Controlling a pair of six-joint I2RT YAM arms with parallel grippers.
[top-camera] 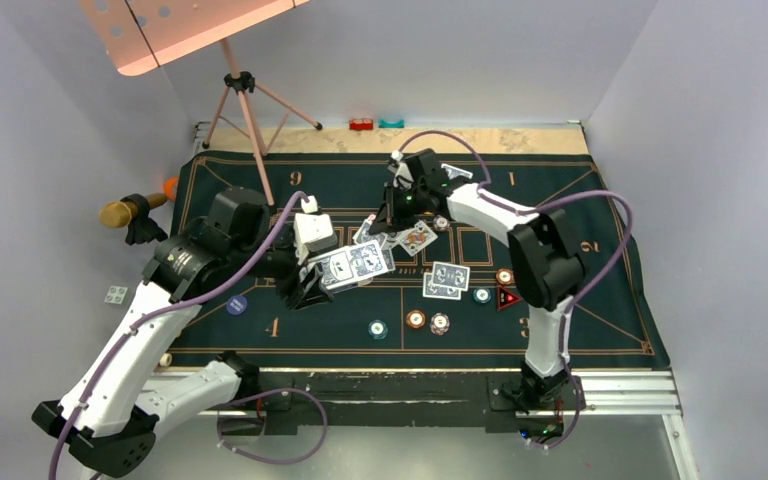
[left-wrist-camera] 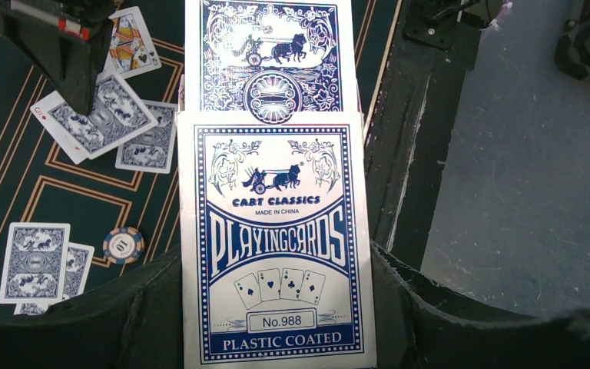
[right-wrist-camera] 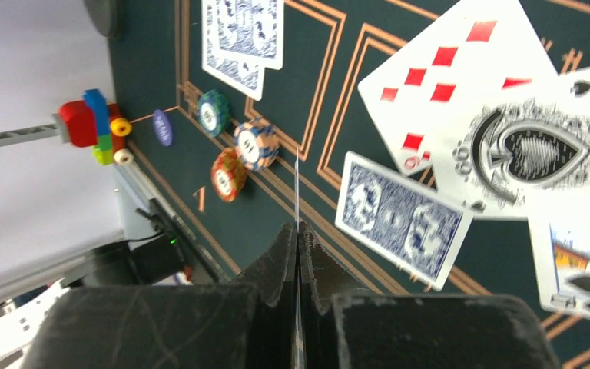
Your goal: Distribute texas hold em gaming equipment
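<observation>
Your left gripper (left-wrist-camera: 275,307): clamped on the card box (left-wrist-camera: 276,215).
Your right gripper (right-wrist-camera: 298,246): pinching one card (right-wrist-camera: 297,181) edge-on, above the mat (right-wrist-camera: 150,77).

Soft, even light on the green mat (top-camera: 340,175); playing cards (right-wrist-camera: 534,150) held above it look sharp near the lens.

Six small striped poker chips (top-camera: 416,319): two teal, two orange, two white-red. One flat blue disc (top-camera: 237,305), one red triangle marker (top-camera: 507,298), one blue-and-white playing-card box (left-wrist-camera: 276,238). Two small blocks (top-camera: 361,124), one red, one teal. Of the blue-and-white-backed playing cards (top-camera: 447,280), two lie paired; the overlapping rest cannot be counted.
</observation>
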